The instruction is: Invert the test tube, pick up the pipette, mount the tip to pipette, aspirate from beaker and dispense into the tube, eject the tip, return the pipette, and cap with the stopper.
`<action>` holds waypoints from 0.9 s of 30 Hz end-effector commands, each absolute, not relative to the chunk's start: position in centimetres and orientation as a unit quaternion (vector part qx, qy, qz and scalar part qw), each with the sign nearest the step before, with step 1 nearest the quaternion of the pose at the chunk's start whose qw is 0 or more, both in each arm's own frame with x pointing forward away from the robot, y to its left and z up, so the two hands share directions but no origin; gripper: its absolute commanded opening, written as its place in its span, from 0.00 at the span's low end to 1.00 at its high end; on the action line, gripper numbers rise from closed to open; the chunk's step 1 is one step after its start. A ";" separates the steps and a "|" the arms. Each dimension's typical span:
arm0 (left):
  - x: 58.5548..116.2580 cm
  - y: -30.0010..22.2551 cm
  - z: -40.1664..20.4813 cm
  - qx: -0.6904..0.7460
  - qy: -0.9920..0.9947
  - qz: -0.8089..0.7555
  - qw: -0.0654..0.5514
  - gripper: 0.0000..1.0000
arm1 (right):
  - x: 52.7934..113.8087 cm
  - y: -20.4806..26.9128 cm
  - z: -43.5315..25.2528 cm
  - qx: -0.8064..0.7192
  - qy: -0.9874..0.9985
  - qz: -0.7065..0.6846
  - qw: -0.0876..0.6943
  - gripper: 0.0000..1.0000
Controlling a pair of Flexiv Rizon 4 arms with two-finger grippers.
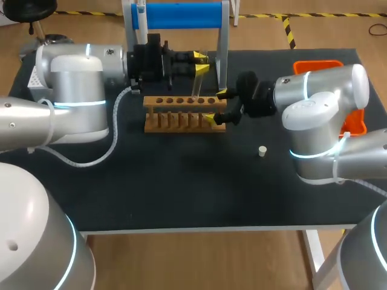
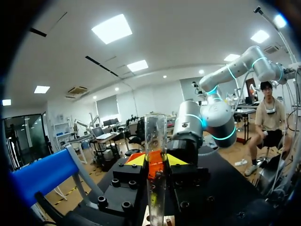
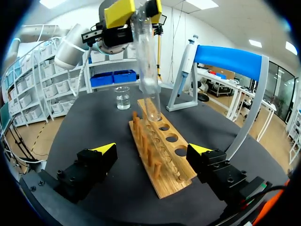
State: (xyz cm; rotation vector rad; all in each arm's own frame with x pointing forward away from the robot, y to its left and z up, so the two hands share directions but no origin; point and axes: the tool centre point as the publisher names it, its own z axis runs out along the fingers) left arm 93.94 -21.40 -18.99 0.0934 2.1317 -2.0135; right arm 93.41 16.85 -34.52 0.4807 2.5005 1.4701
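A clear glass test tube (image 1: 196, 84) stands nearly upright, open end up, with my left gripper (image 1: 201, 63) shut on its upper part. Its round lower end (image 3: 153, 113) sits at a hole of the wooden rack (image 1: 184, 112). In the left wrist view the tube (image 2: 155, 134) rises between the yellow tips. My right gripper (image 1: 216, 106) stands open, its fingers either side of the rack's right end (image 3: 167, 186), touching nothing. The pipette (image 3: 186, 61) hangs on the blue stand (image 1: 181, 15). A beaker (image 3: 122, 98) with some liquid stands left of the rack. A small white stopper (image 1: 262, 151) lies on the table.
An orange tray (image 1: 326, 65) sits at the back right, partly behind my right arm. The blue stand's metal legs (image 1: 222, 54) rise just behind the rack. The table's front half is bare black mat (image 1: 181, 187).
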 end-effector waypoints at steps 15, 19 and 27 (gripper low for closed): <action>96.6 -20.2 -20.8 0.010 0.706 -0.699 0.115 0.00 | 93.4 16.8 -34.5 0.163 0.846 0.497 0.101 1.00; 96.9 -20.0 -21.4 0.008 0.710 -0.695 0.114 0.00 | 93.4 16.8 -34.5 0.163 0.846 0.497 0.101 1.00; 97.4 -19.7 -22.3 0.002 0.708 -0.697 0.115 0.00 | 93.4 16.8 -34.5 0.163 0.846 0.497 0.101 1.00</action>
